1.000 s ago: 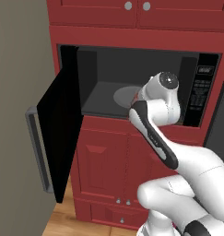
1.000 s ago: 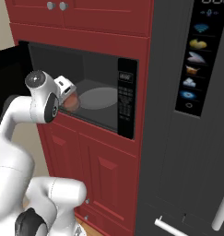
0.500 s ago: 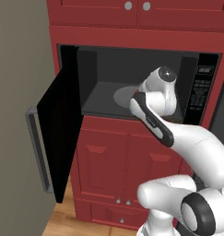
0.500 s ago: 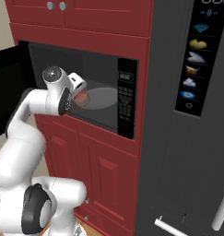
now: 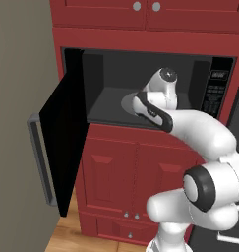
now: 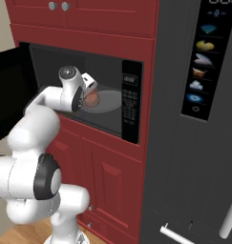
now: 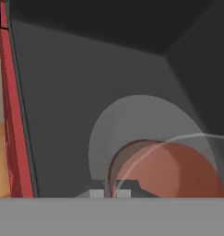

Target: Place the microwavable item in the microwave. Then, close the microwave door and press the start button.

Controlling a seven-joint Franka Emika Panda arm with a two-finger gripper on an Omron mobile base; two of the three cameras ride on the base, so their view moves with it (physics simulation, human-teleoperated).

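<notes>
Right base view: arm reached into the microwave (image 6: 84, 90), cup (image 6: 91, 99) with reddish-pink contents at the gripper (image 6: 90, 94), over the near edge of the round turntable (image 6: 110, 101). Hand view: cup (image 7: 166, 168) sits low and mostly right of the fingers, its wall between the finger tips, turntable (image 7: 132, 124) beyond it. Claw looks closed on the cup's wall, though finger contact is mostly hidden; cannot tell whether the cup touches the glass. Microwave door (image 5: 64, 147) hangs wide open at the left. Judged: carry-in nearly done. Left: release, withdraw, shut door, press start on the key panel (image 6: 131, 102).
</notes>
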